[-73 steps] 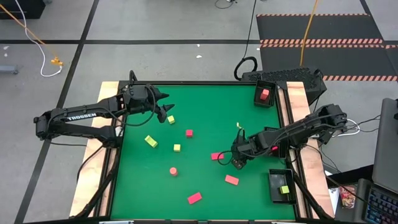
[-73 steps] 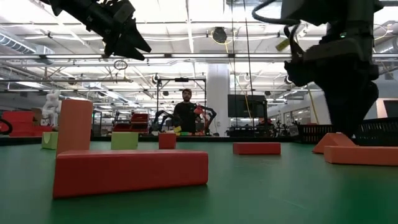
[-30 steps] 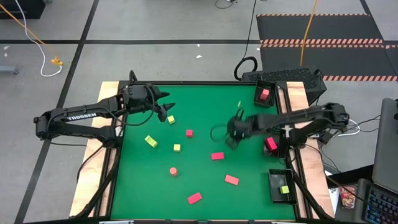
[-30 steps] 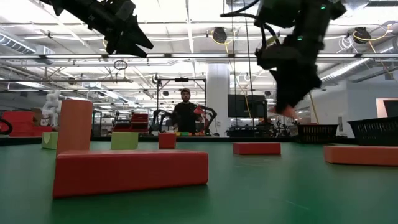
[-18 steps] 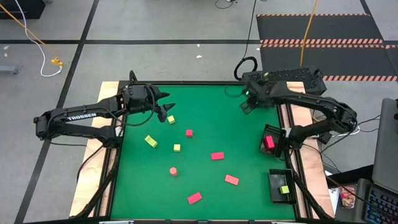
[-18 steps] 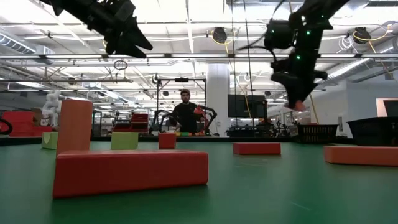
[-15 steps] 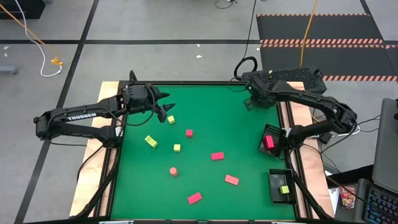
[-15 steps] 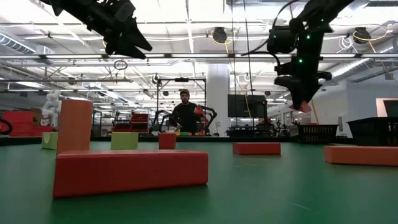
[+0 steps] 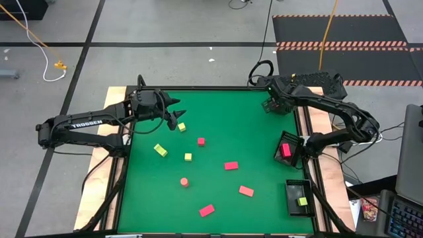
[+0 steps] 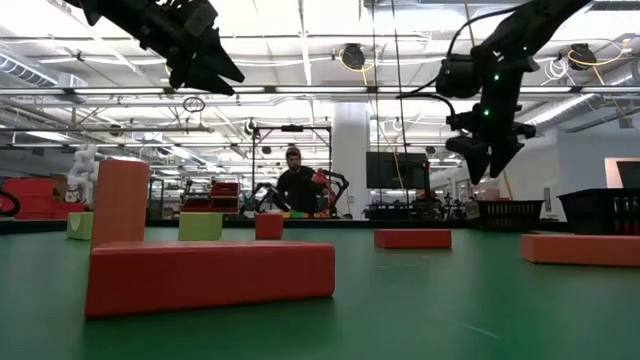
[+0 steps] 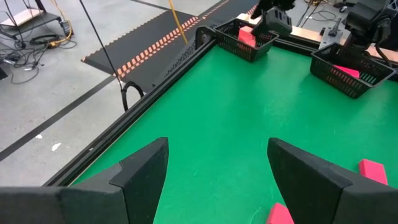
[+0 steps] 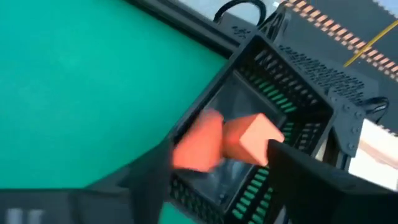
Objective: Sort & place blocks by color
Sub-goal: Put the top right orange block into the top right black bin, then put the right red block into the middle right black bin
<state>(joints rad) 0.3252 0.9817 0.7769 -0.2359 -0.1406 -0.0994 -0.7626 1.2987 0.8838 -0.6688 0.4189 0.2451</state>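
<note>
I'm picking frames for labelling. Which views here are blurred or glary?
Right wrist view: smeared by motion, the red blocks in the tray lack edges. Low view: bright ceiling lights, nearest red block soft. High and left wrist views: sharp, evenly lit.

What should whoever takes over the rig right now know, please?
Left tool: open, empty, hovering over the far left of the mat.
Right tool: open, above the far tray; two red blocks in or just over it.
Done: a red block in the tilted middle tray; a yellow-green block in the near tray.
Left: five red pieces and three yellow-green pieces on the mat.
</note>
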